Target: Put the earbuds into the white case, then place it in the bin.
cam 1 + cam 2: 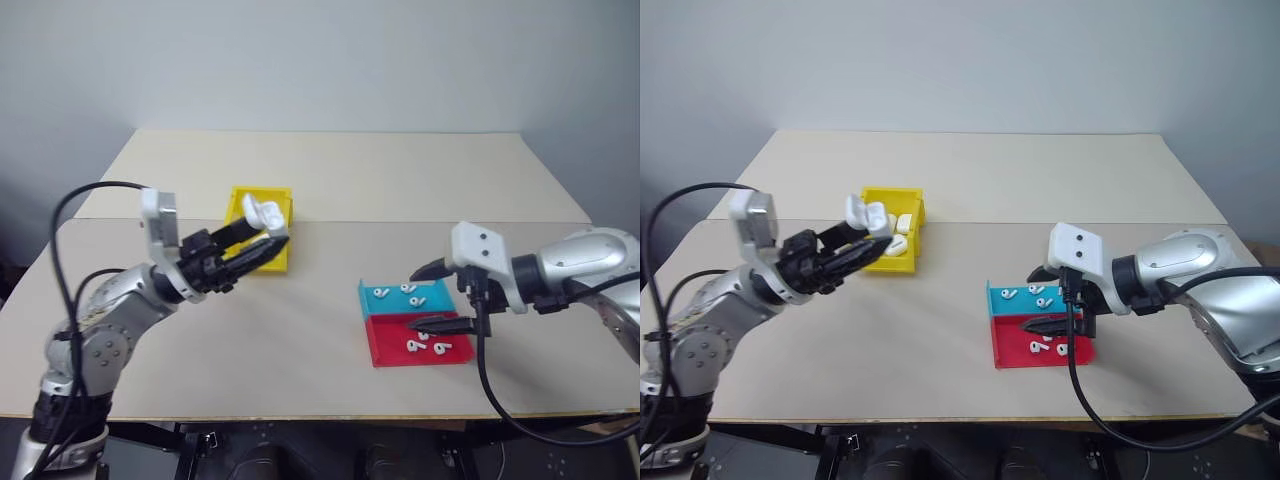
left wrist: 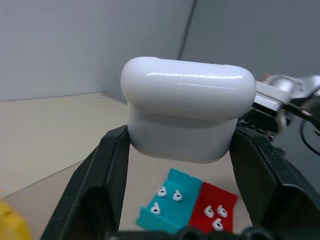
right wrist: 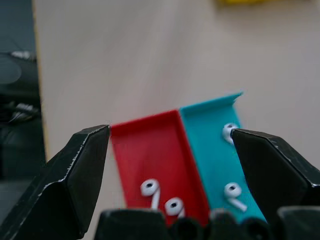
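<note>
My left gripper (image 1: 262, 240) is shut on a glossy white case (image 1: 262, 213), held in the air in front of the yellow bin (image 1: 240, 200). In the left wrist view the case (image 2: 187, 115) sits clamped between both black fingers (image 2: 100, 185). More white cases (image 1: 898, 243) lie inside the bin. My right gripper (image 1: 437, 296) hangs open over the teal tray (image 1: 440, 300) and red tray (image 1: 385, 345), with nothing between its fingers. Small white earbuds (image 1: 407, 289) lie in the teal tray, and other earbuds (image 1: 443, 347) lie in the red one.
The two flat trays sit side by side near the table's front right, and the right wrist view shows the red tray (image 3: 150, 150) next to the teal tray (image 3: 210, 145). Bare tabletop (image 1: 320, 320) lies between the bin and the trays.
</note>
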